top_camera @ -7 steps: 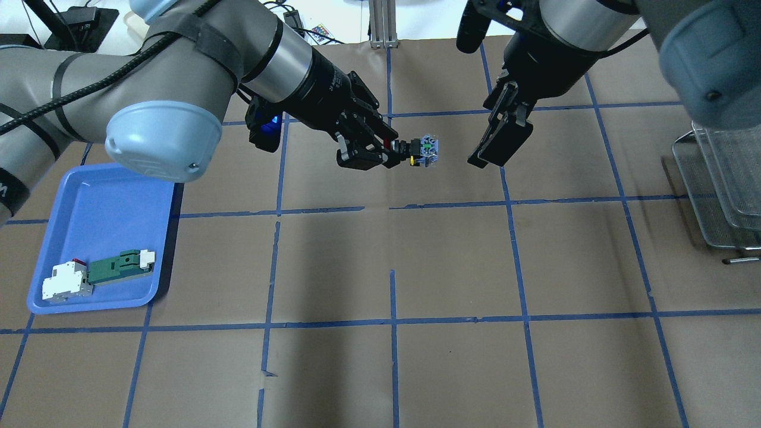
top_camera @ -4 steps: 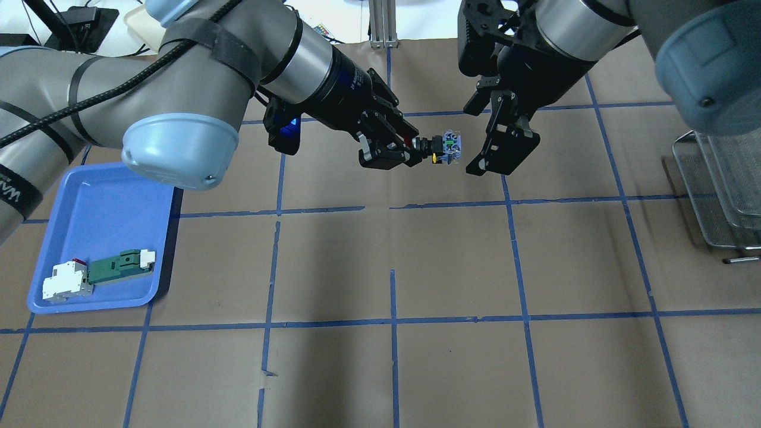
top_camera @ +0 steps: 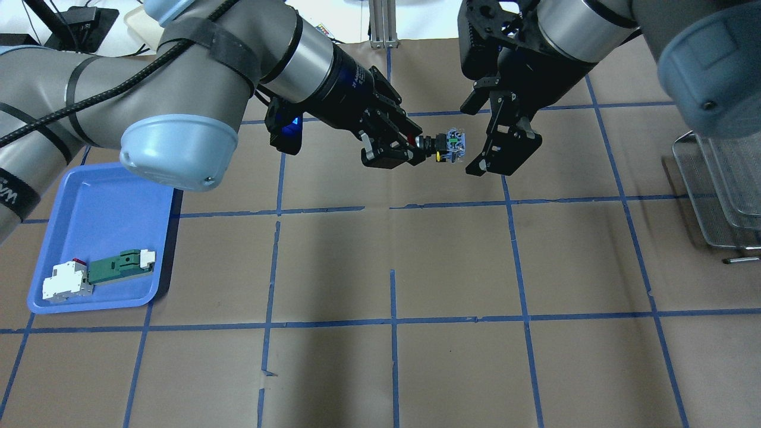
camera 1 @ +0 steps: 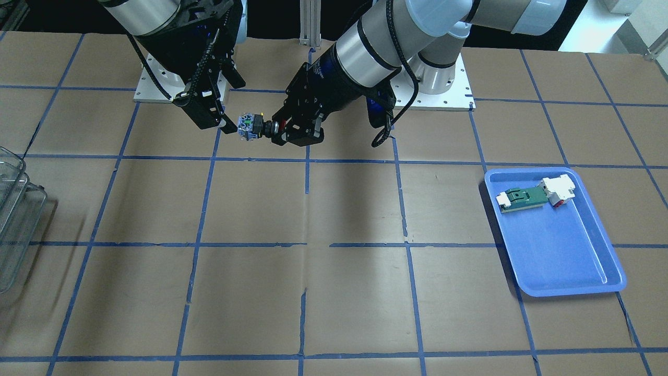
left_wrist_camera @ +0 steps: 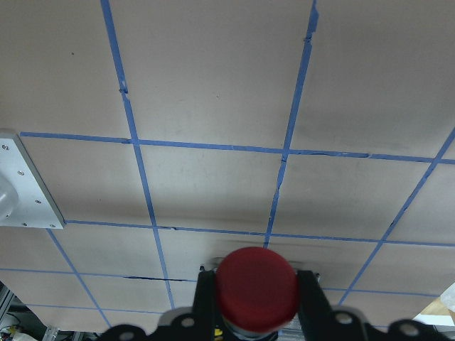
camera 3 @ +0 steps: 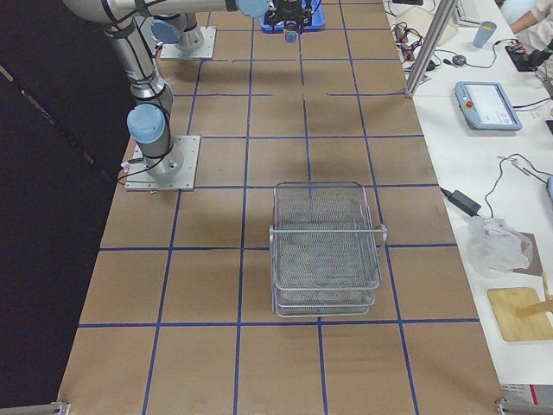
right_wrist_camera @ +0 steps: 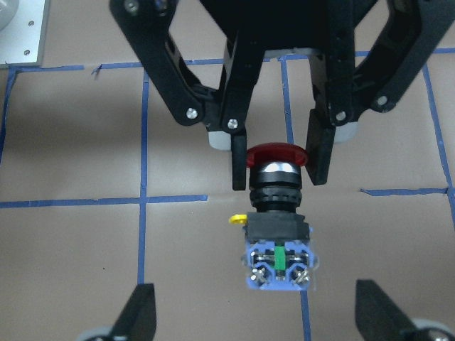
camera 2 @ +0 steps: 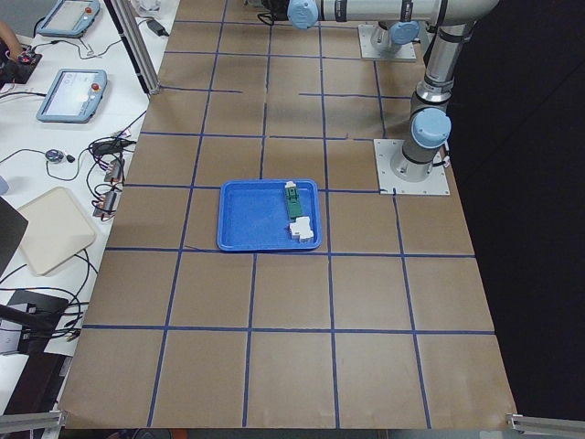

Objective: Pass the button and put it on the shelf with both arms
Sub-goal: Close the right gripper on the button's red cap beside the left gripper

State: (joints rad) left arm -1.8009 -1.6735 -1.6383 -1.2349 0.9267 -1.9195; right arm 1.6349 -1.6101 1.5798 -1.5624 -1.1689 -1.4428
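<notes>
The button (top_camera: 443,147) hangs above the worktop (top_camera: 452,261) with its long axis level. Its red cap points toward the left end effector (top_camera: 414,148), which pinches it at the cap end. Its blue block points toward the right end effector (top_camera: 502,156) (spread wide, holding nothing). The left wrist view shows only the cap, while the right wrist view shows the block's face. The shelf (camera 3: 327,251) stands well apart.

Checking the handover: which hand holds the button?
The left hand, shut on the button at its red cap; the right hand is open, not yet gripping.
</notes>
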